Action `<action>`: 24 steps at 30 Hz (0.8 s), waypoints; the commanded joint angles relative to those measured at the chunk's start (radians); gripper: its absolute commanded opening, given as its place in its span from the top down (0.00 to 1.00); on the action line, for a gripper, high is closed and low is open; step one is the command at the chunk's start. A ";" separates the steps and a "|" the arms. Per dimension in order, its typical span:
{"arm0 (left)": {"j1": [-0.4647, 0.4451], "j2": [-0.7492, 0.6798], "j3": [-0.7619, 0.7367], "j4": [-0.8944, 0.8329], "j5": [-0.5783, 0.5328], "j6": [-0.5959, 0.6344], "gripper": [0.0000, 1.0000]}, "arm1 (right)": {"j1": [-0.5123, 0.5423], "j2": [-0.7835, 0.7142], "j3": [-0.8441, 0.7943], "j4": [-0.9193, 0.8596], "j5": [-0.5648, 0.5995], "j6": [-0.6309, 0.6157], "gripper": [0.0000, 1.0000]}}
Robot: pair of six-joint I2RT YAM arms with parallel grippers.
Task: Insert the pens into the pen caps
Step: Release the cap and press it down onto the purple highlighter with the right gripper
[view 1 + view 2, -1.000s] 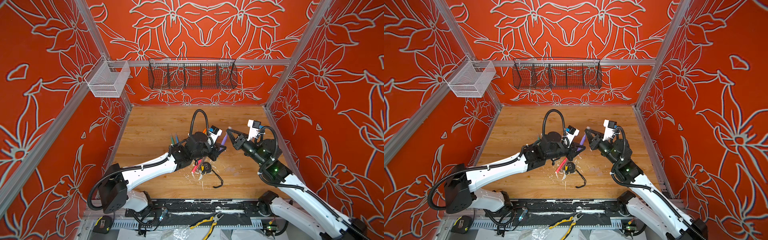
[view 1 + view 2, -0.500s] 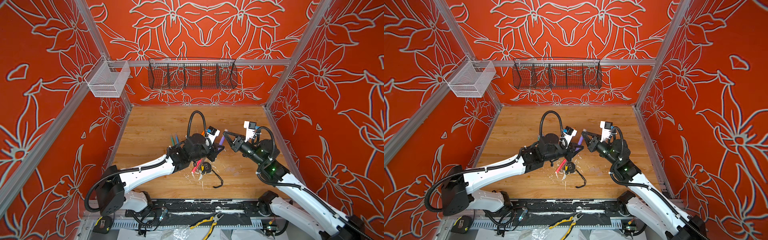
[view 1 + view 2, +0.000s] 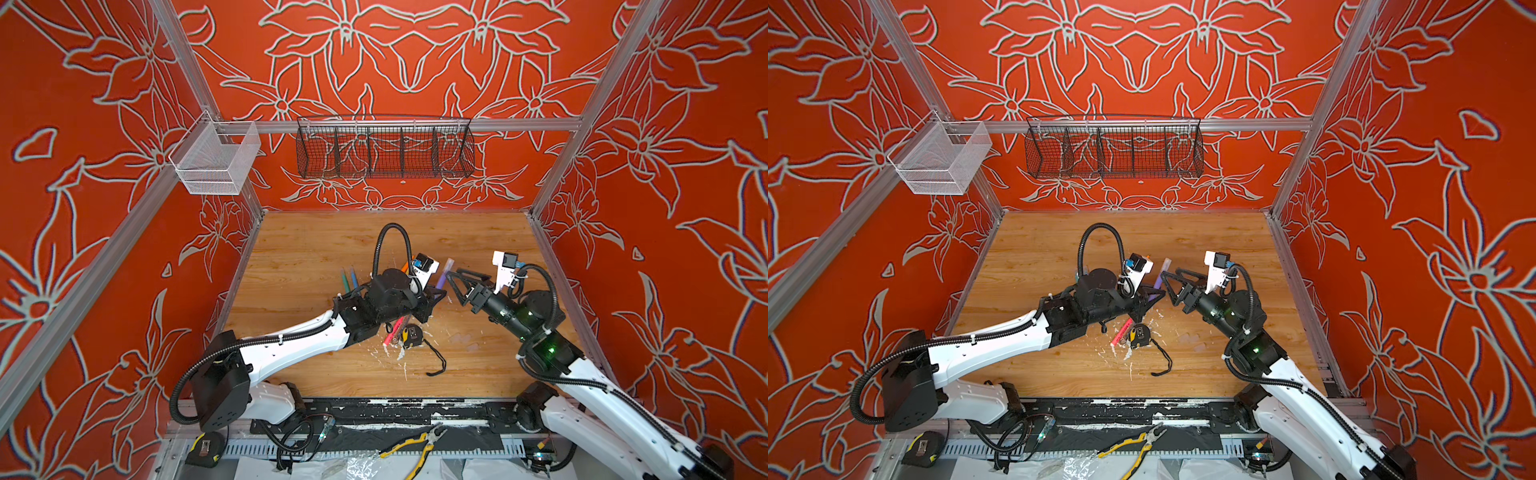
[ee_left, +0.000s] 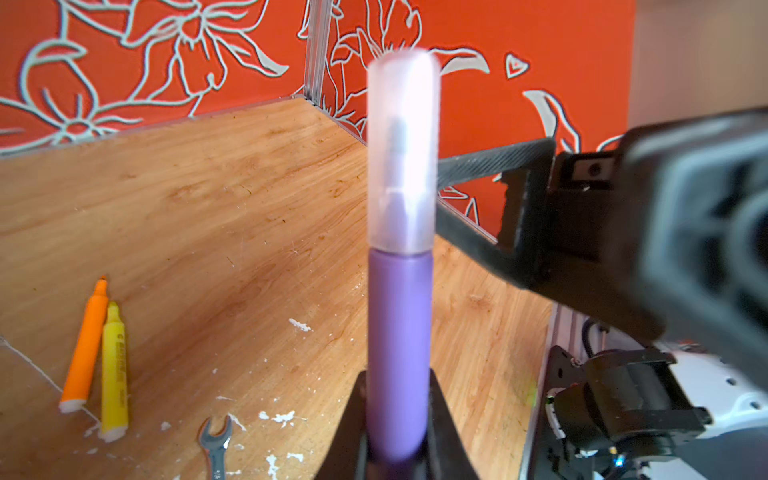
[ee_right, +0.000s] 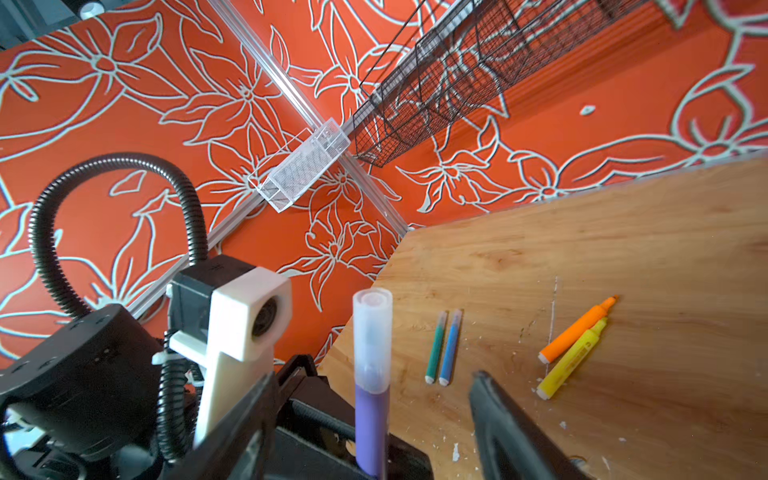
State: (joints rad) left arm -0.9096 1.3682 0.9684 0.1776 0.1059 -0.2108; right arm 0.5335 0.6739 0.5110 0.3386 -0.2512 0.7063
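— One pen matters right now. Where is it?

— The purple pen (image 4: 399, 332) stands up out of my left pincer (image 4: 397, 382), which is clamped on its lower barrel. In a top view its long axis leans toward 1 o'clock, tip end away from the pincer.

— And the clear cap (image 4: 402, 158)?

— Over the tip, and seated down to the barrel, I judge.

— Your right pincer (image 3: 455, 280)?

— Spread wide and holding nothing, at 3 o'clock of the cap, with the jaws either side of it and apart from it.

— What does the next move turn on?

— Probably the clear cap on the purple pen. My right pincer is nearer.
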 commanded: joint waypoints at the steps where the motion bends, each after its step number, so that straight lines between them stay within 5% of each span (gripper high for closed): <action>1: 0.003 -0.035 -0.006 0.035 -0.011 0.111 1.00 | 0.000 -0.065 -0.016 -0.056 0.090 -0.039 0.20; 9: 0.001 -0.034 -0.029 0.014 0.043 0.292 1.00 | 0.000 -0.123 -0.025 -0.065 0.103 -0.056 0.23; 24: -0.023 -0.010 -0.024 -0.004 0.121 0.361 1.00 | 0.000 -0.063 0.006 -0.073 0.067 -0.050 0.47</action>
State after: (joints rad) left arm -0.9211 1.3529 0.9367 0.1612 0.1982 0.1112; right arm 0.5343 0.6052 0.5030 0.2657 -0.1753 0.6556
